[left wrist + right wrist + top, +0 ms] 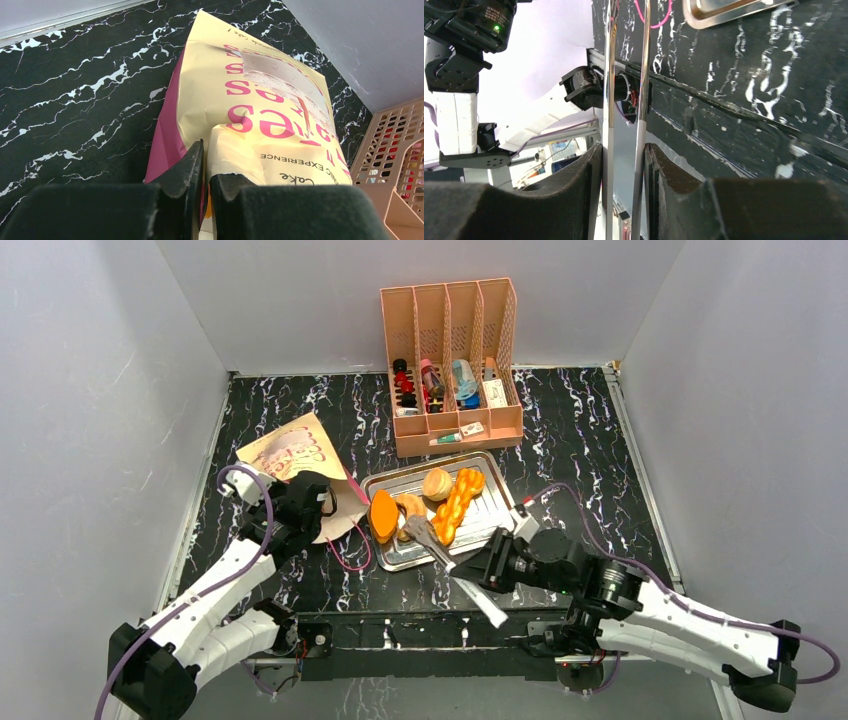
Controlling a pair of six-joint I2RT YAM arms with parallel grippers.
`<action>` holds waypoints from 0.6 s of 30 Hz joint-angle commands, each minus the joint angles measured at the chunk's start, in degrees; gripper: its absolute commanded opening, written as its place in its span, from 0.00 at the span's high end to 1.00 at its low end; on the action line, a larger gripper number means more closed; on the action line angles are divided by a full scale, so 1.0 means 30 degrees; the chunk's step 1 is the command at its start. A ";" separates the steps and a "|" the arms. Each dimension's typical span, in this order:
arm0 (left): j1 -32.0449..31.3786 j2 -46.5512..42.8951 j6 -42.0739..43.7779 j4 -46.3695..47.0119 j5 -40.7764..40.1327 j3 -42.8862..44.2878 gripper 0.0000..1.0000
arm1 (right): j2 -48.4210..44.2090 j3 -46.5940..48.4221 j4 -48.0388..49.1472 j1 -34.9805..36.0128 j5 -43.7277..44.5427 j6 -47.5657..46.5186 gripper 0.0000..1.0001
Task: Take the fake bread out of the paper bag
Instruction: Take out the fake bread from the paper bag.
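Left end effector (206, 156) on paper bag (260, 85)

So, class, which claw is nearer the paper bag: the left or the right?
Left. The left claw pinches the edge of the paper bag, touching it. The right claw is on the far side of the tray from the bag, apart from it, gripping metal tongs.

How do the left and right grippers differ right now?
Left gripper pinches the edge of the paper bag, fingers almost meeting; right gripper clamps metal tongs, fingers standing wider. Left sits left of the tray; right at its near-right corner. Both hold something.
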 commanded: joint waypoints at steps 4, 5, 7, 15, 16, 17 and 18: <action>0.0081 -0.0486 0.0003 -0.0797 0.0233 0.0712 0.94 | 0.4014 0.0338 0.8346 0.0436 -0.2007 -0.1247 0.70; 0.0080 -0.0503 -0.0003 -0.0785 0.0284 0.0681 0.94 | 0.4775 0.0487 0.9108 0.0718 -0.2023 -0.1334 0.70; 0.0076 -0.0474 -0.0044 -0.0785 0.0326 0.0696 0.94 | 0.5824 0.0766 1.0017 0.1150 -0.2080 -0.1595 0.70; 0.0092 -0.0511 -0.0082 -0.0869 0.0414 0.0748 0.94 | 1.0478 0.2180 1.3029 0.2628 -0.1909 -0.2309 0.69; 0.0071 -0.0565 -0.0079 -0.0894 0.0402 0.0750 0.95 | 1.0919 0.2213 1.3373 0.2633 -0.1931 -0.2327 0.68; 0.0094 -0.0601 -0.0075 -0.0923 0.0397 0.0724 0.95 | 1.1348 0.2225 1.3767 0.2633 -0.1937 -0.2374 0.68; 0.0075 -0.0664 -0.0060 -0.0952 0.0371 0.0732 0.95 | 1.1731 0.2256 1.4121 0.2633 -0.1905 -0.2442 0.68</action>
